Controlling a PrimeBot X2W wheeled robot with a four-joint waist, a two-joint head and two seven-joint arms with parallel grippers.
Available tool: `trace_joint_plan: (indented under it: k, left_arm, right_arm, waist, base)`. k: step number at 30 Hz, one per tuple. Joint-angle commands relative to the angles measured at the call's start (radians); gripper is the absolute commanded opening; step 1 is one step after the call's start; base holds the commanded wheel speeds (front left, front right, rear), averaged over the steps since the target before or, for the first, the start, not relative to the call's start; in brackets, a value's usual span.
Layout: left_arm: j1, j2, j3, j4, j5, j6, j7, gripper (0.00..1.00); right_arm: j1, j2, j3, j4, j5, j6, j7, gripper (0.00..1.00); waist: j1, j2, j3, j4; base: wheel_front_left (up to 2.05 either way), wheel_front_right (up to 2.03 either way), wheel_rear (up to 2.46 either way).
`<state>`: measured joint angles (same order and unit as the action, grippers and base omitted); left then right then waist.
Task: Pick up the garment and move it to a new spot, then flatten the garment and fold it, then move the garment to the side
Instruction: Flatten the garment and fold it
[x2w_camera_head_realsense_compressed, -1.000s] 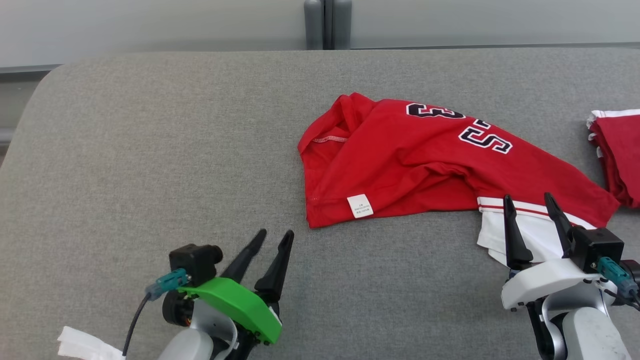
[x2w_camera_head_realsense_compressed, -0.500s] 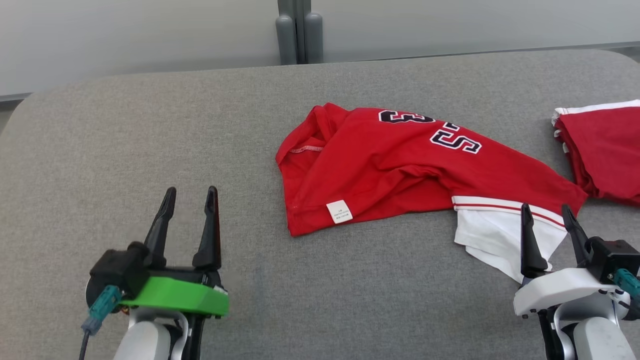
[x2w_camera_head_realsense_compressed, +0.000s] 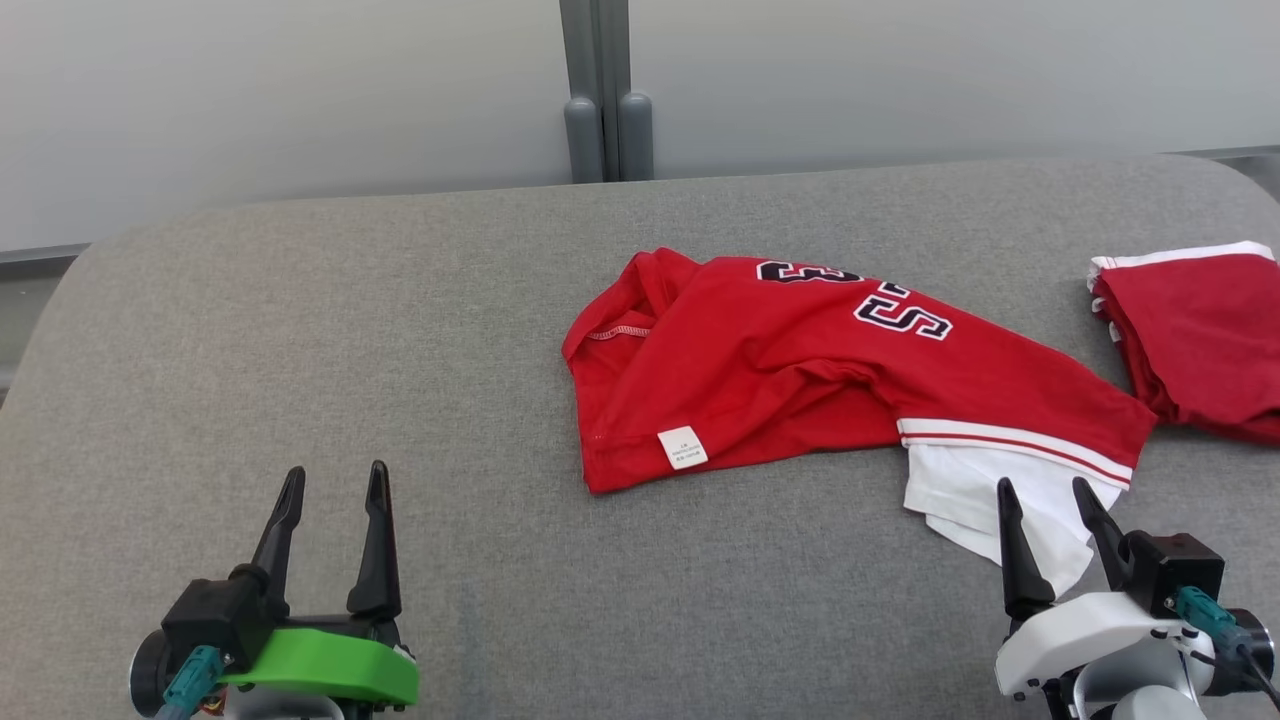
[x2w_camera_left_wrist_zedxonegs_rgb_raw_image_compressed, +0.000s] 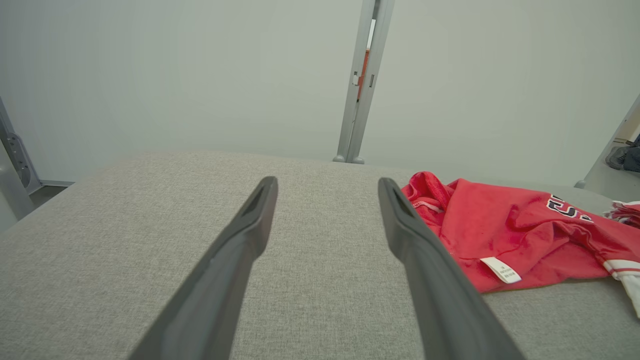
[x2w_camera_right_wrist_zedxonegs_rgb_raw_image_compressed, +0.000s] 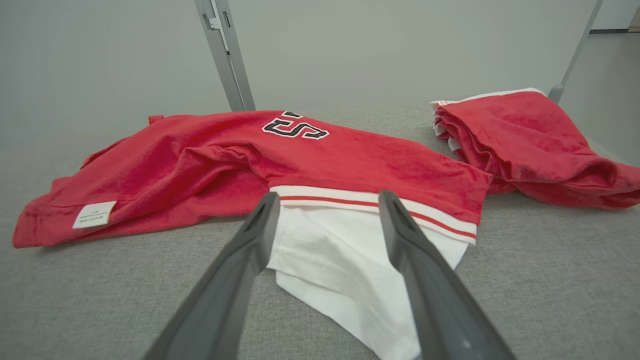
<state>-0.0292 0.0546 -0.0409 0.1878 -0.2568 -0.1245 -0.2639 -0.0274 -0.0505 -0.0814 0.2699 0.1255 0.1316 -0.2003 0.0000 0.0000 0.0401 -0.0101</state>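
1. The red garment is lying crumpled on the grey counter, right of centre. Its long axis is running from the far-left collar end to the near right, where a white panel is spilling out beneath a striped hem.
2. The right claw is hovering at the near right, fingers spread apart and gripping nothing. Its tips are pointing straight at that white panel, at its near edge; they are not touching the cloth.
3. The left claw is likewise standing wide apart and empty, well apart from the garment. The garment is lying ahead and to its right, the corner with the label being nearest.
4. The right arm is therefore looking the nearer one for a first pinch; the left would be needing a reach forward and rightward.
5. A second red garment is sitting folded just beside the right end, so a loose grab there is risking catching it too.
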Motion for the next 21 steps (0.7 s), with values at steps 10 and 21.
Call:
trace_joint_plan:
  k: [10,21]
  left_arm:
    - [0.017,-0.003,-0.005,0.007,-0.006,-0.008,0.0,1.0]
    - [-0.008,-0.003,-0.034,0.004,-0.038,-0.008,0.0,1.0]
  right_arm:
    - [0.023,-0.001,0.008,-0.004,0.008,-0.002,-0.008,1.0]
    - [0.01,-0.001,-0.005,-0.026,0.01,-0.002,-0.008,1.0]
  waist:
    - [0.0,0.0,-0.009,0.003]
    - [0.0,0.0,0.024,-0.006]
  base:
    - [0.0,0.0,0.0]
    - [0.0,0.0,0.0]
